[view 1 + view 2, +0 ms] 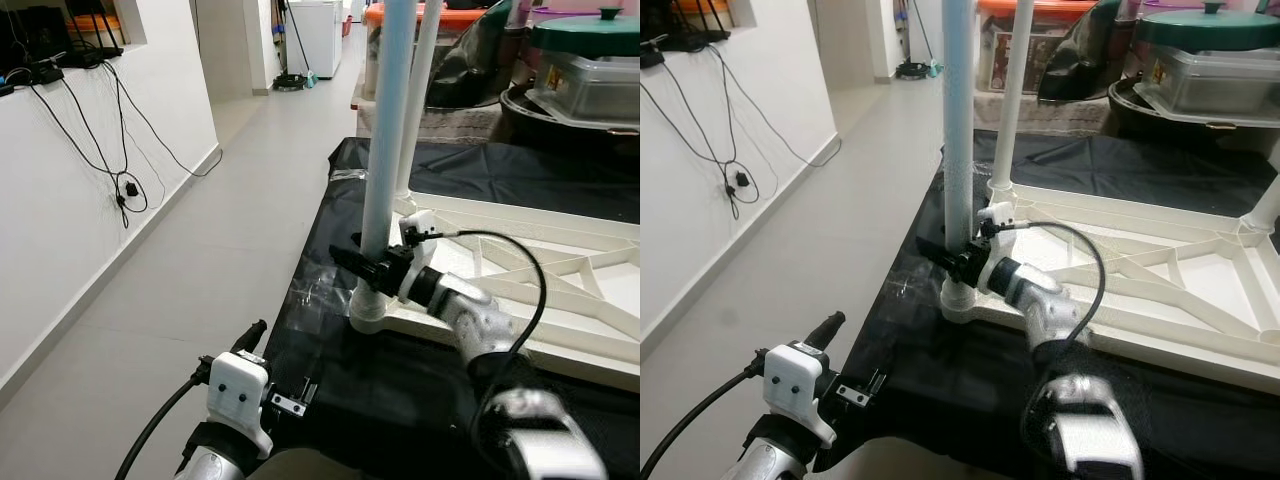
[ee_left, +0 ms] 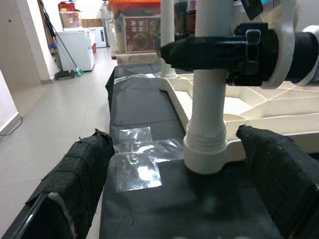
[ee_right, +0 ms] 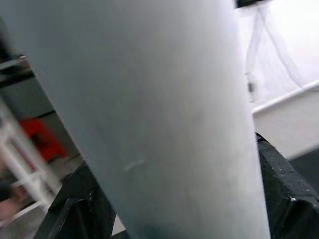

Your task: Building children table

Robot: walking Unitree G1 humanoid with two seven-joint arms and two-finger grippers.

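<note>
A white children's table top [image 1: 560, 290] lies upside down on a black-covered surface [image 1: 330, 360]. A pale blue-white leg [image 1: 385, 140] stands upright in the near corner socket [image 1: 372, 308]. My right gripper [image 1: 368, 262] is shut on this leg just above the socket; the leg [image 3: 149, 114] sits between its black fingers [image 3: 284, 199]. A second white leg [image 1: 420, 100] stands in the corner behind. My left gripper [image 2: 169, 194] hangs low off the table's near-left edge, open, with its padded fingers [image 2: 75, 179] well short of the socket's base [image 2: 204, 149].
Clear tape [image 2: 137, 162] patches the black cover near the socket. A tiled corridor [image 1: 200, 230] runs along the left, with cables [image 1: 120, 160] hanging on the white wall. Plastic bins and a lidded container [image 1: 585, 60] stand behind the table.
</note>
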